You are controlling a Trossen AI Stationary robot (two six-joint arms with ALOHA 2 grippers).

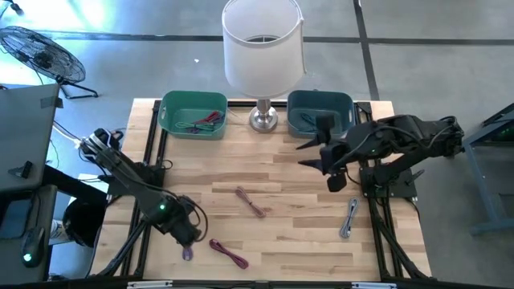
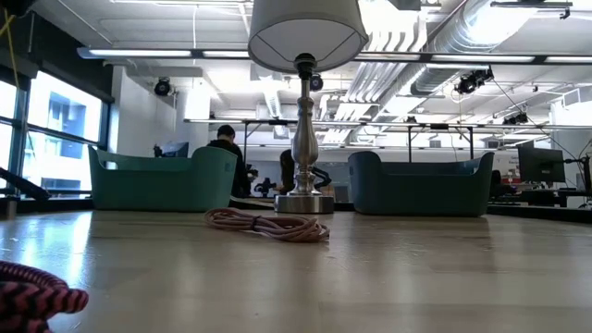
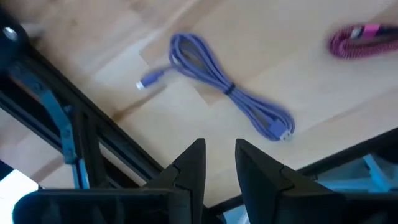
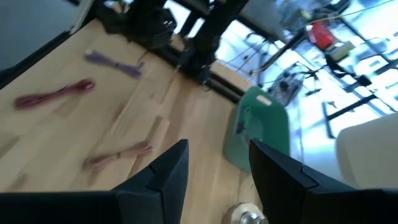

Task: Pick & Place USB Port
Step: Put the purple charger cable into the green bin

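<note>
My left claw (image 3: 219,163) hangs over the table's (image 1: 281,241) near edge, close to its left corner, fingers a narrow gap apart and pinching nothing. Just ahead of it the purple cable (image 3: 225,93) lies loose on the wood, one plug pointing back toward the table frame, the other toward the edge. In the high view that cable (image 1: 188,254) sits right under my left claw (image 1: 189,235), almost at the table's lip, so there is little wood between it and the drop.

Just beside it to the right lies the pink cable (image 1: 228,253), also close to the near edge. Farther in, mid-table, the tan cable (image 1: 250,202) lies with bare wood all round it. The grey cable (image 1: 348,218) lies toward the right edge, near my right arm's base frame.

My right claw (image 4: 214,168) is raised over the table's far right part, fingers spread with nothing between them; in the high view it (image 1: 315,163) hangs just short of the blue bin (image 1: 320,103).

Along the far edge stand the green bin (image 1: 193,104) with cables inside, the lamp (image 1: 263,48) between the bins, then the blue bin. The broad middle strip of table is open.
</note>
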